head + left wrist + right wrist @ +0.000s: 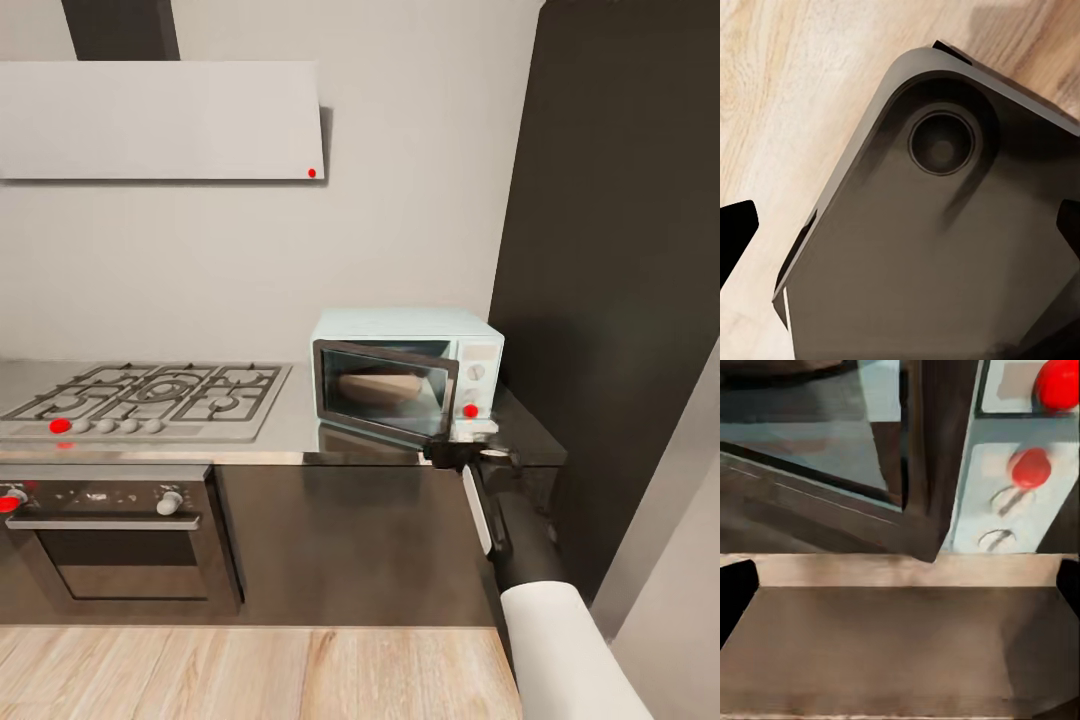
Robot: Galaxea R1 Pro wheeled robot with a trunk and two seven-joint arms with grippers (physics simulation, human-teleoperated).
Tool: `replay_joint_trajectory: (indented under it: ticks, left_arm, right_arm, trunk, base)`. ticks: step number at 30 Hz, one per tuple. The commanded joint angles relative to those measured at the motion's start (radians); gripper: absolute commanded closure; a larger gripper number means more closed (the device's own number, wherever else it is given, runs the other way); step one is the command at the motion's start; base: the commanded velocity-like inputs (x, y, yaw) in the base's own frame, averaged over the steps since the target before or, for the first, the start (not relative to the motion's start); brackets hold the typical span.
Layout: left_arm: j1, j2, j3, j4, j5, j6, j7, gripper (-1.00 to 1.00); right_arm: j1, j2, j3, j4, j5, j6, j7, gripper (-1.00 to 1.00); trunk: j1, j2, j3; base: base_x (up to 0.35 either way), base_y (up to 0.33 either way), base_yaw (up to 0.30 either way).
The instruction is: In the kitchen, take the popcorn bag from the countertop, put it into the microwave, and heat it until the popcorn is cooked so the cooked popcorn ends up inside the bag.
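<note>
Right claw (470, 447), grip state unclear, reaches toward pale mint-blue microwave's (400, 335) ajar door, tan paper popcorn bag (378, 388) inside, likely to close it

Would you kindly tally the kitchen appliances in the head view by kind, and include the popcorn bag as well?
Microwave: 1
Gas hob: 1
Built-in oven: 1
Extractor hood: 1
Popcorn bag, seen through the microwave's door glass: 1
Total: 5
</note>
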Motion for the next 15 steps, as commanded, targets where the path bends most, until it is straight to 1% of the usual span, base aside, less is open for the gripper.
replay_joint_trajectory:
  ticks: [1,2,3,5,7,10,11,14,15]
  left_arm:
    - [0.0,0.0,0.003,-0.001,-0.001,-0.002,0.002,-1.0]
    - [0.0,0.0,0.003,-0.001,-0.001,-0.002,0.002,-1.0]
    - [0.0,0.0,0.003,-0.001,-0.001,-0.002,0.002,-1.0]
    - [0.0,0.0,0.003,0.0,-0.001,-0.002,0.002,-1.0]
    - [0.0,0.0,0.003,-0.001,-0.001,-0.002,0.002,-1.0]
    - [0.0,0.0,0.003,-0.001,-0.001,-0.002,0.002,-1.0]
    - [0.0,0.0,0.003,-0.001,0.0,-0.002,0.002,-1.0]
    - [0.0,0.0,0.004,-0.001,0.0,-0.002,0.002,-1.0]
    - [0.0,-0.001,0.004,-0.001,-0.002,-0.001,0.002,-1.0]
  right_arm:
    - [0.018,-0.003,-0.003,-0.002,0.009,0.056,0.032,-1.0]
    - [0.033,-0.017,-0.004,-0.005,0.012,0.105,0.053,-1.0]
    - [0.038,-0.039,-0.005,-0.007,0.012,0.131,0.064,-1.0]
    - [0.045,-0.13,-0.003,-0.023,0.005,0.169,0.101,-1.0]
    - [0.047,-0.173,-0.007,-0.072,0.004,0.179,0.126,-1.0]
    - [0.048,-0.199,-0.013,-0.166,0.006,0.185,0.136,-1.0]
    - [0.048,-0.21,-0.014,-0.184,0.006,0.186,0.137,-1.0]
    - [0.048,-0.221,-0.018,-0.2,0.005,0.181,0.137,-1.0]
    - [0.047,-0.223,-0.032,-0.205,0.004,0.171,0.134,-1.0]
  trunk:
    - [0.0,-0.001,-0.001]
    - [0.0,-0.001,-0.001]
    - [0.0,-0.001,-0.001]
    - [0.0,-0.001,-0.001]
    - [0.0,-0.001,-0.001]
    - [0.0,-0.001,-0.001]
    - [0.0,-0.001,-0.001]
    - [0.0,-0.001,-0.001]
    - [0.0,-0.001,-0.001]
  base:
    - [0.0,0.0,0.0]
    - [0.0,0.0,0.0]
    - [0.0,0.0,0.0]
    - [0.0,0.0,0.0]
    - [0.0,0.0,0.0]
    - [0.0,0.0,0.0]
    - [0.0,0.0,0.0]
    - [0.0,0.0,0.0]
    - [0.113,0.0,0.0]
